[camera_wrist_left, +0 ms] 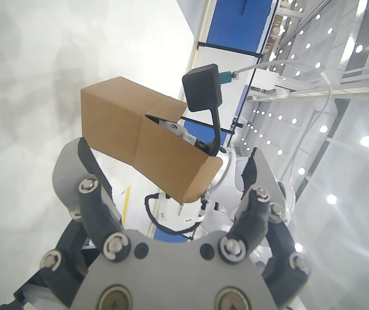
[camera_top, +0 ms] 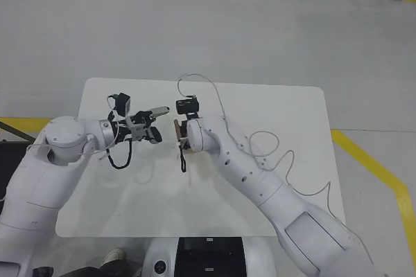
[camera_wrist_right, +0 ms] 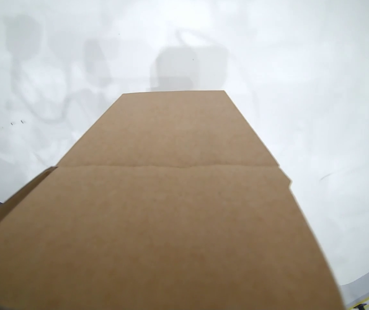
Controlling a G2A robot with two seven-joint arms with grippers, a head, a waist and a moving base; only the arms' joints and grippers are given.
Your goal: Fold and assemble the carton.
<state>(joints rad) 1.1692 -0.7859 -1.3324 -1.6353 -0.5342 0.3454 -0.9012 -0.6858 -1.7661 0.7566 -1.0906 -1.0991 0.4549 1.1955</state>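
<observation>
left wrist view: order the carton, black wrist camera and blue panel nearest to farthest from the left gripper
From the open left gripper:
1. carton, just ahead of it.
2. black wrist camera, beyond the carton, on the right arm.
3. blue panel, far off in the room behind.

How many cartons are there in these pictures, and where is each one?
1. The brown carton is held by the right end effector above the white table, in front of the open left end effector, not touching it. The arms hide some of the table.
</observation>
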